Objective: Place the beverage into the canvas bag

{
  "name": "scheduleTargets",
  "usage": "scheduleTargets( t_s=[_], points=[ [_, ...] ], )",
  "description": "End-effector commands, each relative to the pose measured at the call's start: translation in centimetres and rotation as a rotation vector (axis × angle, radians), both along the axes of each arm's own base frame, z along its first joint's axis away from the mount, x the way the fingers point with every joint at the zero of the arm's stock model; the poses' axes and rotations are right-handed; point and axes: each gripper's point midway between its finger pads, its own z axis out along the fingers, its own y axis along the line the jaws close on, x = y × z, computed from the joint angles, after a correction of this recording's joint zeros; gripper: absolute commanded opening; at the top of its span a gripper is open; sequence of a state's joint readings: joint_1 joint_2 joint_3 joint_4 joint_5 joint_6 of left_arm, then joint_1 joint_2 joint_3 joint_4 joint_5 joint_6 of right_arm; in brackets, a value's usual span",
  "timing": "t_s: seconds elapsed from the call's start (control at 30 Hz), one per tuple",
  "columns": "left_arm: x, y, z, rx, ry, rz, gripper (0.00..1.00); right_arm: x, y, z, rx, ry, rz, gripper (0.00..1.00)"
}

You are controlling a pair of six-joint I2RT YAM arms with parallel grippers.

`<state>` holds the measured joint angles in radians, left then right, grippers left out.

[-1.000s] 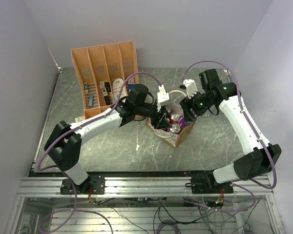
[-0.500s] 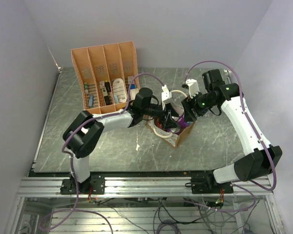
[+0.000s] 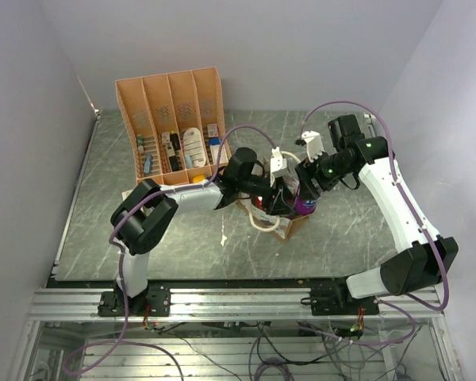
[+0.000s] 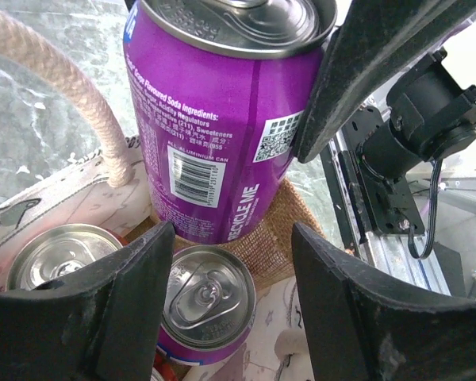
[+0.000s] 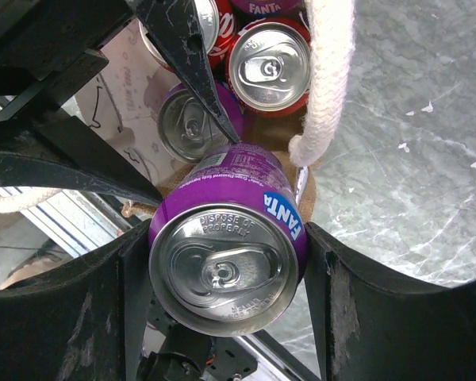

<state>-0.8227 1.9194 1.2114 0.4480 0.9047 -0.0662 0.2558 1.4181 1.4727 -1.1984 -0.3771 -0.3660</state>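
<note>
We are watching the purple Fanta can (image 5: 226, 262) hanging upright over the canvas bag (image 3: 292, 228), clamped between the right gripper's (image 5: 226, 242) two black fingers.

The right arm is arching in from the right with its wrist pointing down over the bag, while the left arm is lying low across the table, its left gripper (image 4: 232, 234) spread wide beside the can and grasping nothing. We are reading "FANTA" and "DISPOSE OF PROPERLY" by the lid, and "RECYCLE ME" and "ALL ALUMINIUM CAN" near the barcode. The can's base is sitting by the coarse brown weave, beside a thick cream rope handle (image 4: 71, 87), with silver-topped cans (image 5: 270, 67) packed inside.
</note>
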Motion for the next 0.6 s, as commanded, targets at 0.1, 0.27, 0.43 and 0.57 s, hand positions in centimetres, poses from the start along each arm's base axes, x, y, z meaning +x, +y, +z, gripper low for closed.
scheduleTargets(
  t_s=[0.1, 0.27, 0.43, 0.57],
  points=[
    [-3.3, -1.5, 0.3, -0.023, -0.055, -0.153, 0.69, 1.2, 0.0, 0.1, 0.012, -0.08, -0.021, 0.0],
    [-3.4, -0.9, 0.6, 0.016, -0.106, -0.18, 0.7, 1.5, -0.4, -0.5, -0.01, -0.077, -0.04, 0.0],
    [-3.9, 0.1, 1.6, 0.047, -0.16, -0.216, 0.73, 1.9, 0.1, 0.0, 0.013, -0.104, -0.029, 0.0],
    [-4.5, 1.3, 1.7, 0.101, -0.2, -0.26, 0.73, 1.8, 0.7, -0.2, 0.023, -0.114, 0.003, 0.0]
  ],
)
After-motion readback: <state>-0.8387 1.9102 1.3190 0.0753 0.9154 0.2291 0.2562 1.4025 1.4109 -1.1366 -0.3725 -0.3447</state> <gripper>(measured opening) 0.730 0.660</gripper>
